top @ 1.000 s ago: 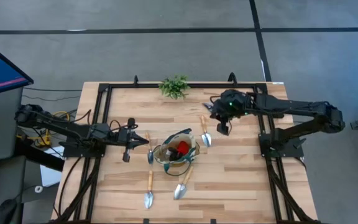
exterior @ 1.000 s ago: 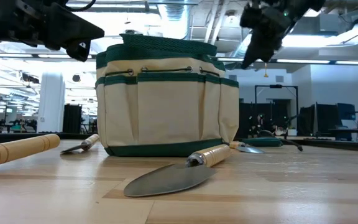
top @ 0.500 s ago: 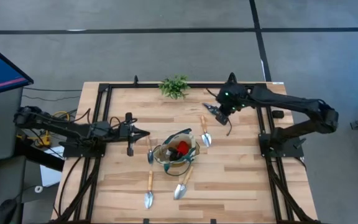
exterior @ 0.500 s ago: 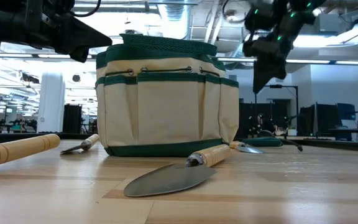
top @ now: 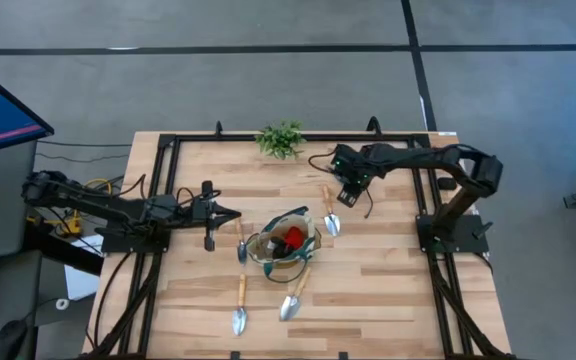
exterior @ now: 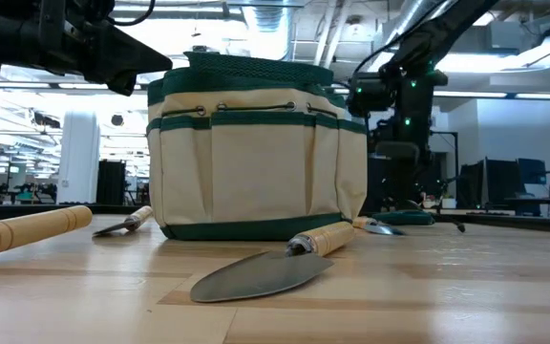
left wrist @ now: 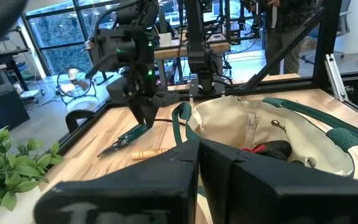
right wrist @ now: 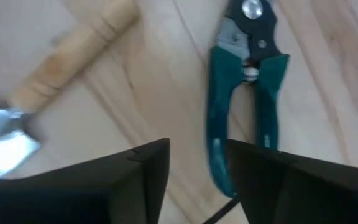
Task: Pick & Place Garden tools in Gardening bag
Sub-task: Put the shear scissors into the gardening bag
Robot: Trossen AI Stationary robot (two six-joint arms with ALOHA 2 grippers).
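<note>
The tan gardening bag (top: 283,245) with green trim stands upright mid-table, a red-and-black item (top: 292,238) inside it. Several wooden-handled trowels lie around it: one on its right (top: 330,215), one on its left (top: 240,240), two nearer the front (top: 293,295). Green-handled pruning shears (right wrist: 247,68) lie flat on the table right of the bag. My right gripper (right wrist: 197,155) hangs open just over the shears' handle ends, pointing down; whether it touches them cannot be told. My left gripper (top: 218,213) waits shut at the bag's left side.
A leafy green plant (top: 280,138) stands at the table's far edge. A black frame (top: 168,150) runs around the tabletop. A trowel's wooden handle (right wrist: 73,53) lies close beside the shears. Bare wood shows at the near right.
My right gripper has turned to point down and come down over the pruning shears, while its arm has folded back toward its base. The left gripper has barely moved. The tools and the bag have stayed put.
</note>
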